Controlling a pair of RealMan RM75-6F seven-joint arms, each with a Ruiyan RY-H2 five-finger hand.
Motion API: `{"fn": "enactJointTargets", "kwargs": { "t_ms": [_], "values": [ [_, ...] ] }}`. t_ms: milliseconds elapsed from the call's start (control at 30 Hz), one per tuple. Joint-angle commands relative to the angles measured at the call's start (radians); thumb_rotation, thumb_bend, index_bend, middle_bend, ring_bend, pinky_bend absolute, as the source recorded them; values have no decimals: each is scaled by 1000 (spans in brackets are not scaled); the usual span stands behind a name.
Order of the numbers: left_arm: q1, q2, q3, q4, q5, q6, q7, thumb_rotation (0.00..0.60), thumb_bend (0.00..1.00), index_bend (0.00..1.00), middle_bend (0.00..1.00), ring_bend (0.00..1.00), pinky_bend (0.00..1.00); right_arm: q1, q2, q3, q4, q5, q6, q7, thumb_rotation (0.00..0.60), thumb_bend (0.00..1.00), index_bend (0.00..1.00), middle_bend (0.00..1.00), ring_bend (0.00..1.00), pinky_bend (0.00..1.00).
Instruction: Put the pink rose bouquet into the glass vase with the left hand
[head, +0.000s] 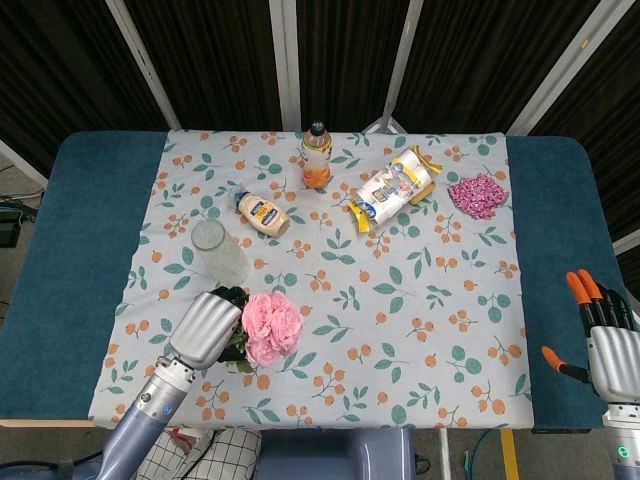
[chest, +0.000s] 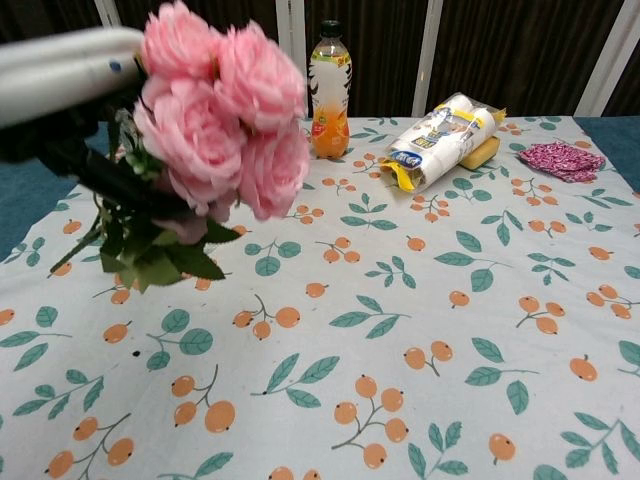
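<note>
My left hand (head: 205, 328) grips the pink rose bouquet (head: 271, 327) and holds it up off the cloth, its blooms pointing right. In the chest view the bouquet (chest: 218, 110) fills the upper left, close to the camera, with my left hand (chest: 65, 70) at the top left edge. The glass vase (head: 219, 251) stands upright just beyond the hand; in the chest view the flowers hide it. My right hand (head: 610, 342) hangs off the table's right edge, fingers apart and holding nothing.
A mayonnaise bottle (head: 263, 213) lies behind the vase. An orange drink bottle (head: 316, 157) stands at the back centre. A packet of cups (head: 394, 188) and a pink mesh bundle (head: 477, 194) lie at the back right on the floral tablecloth (head: 400, 330).
</note>
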Motion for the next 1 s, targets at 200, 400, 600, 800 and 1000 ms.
{"fn": "enactJointTargets", "kwargs": {
  "t_ms": [200, 400, 600, 800, 1000],
  "values": [
    [-79, 182, -207, -208, -138, -29, -63, 600, 371, 492, 530, 402, 477, 4, -6, 0, 2, 8, -10, -10, 600, 221, 0, 0, 40, 61],
    [-144, 199, -335, -197, -238, -11, -92, 600, 361, 495, 529, 402, 477, 7, -12, 0, 4, 11, -17, -21, 600, 221, 0, 0, 41, 61],
    [-184, 214, -423, -185, -312, -3, -144, 600, 350, 504, 533, 402, 467, 8, -14, 1, 7, 20, -23, -21, 600, 221, 0, 0, 41, 61],
    [-199, 258, -491, -139, -426, -24, -236, 600, 346, 510, 527, 402, 465, 8, -13, 3, 10, 26, -25, -15, 600, 221, 0, 0, 41, 61],
    [-208, 294, -512, -68, -508, -55, -308, 600, 340, 512, 523, 401, 455, 14, -19, 5, 20, 38, -42, -16, 600, 222, 0, 0, 41, 61]
  ]
}}
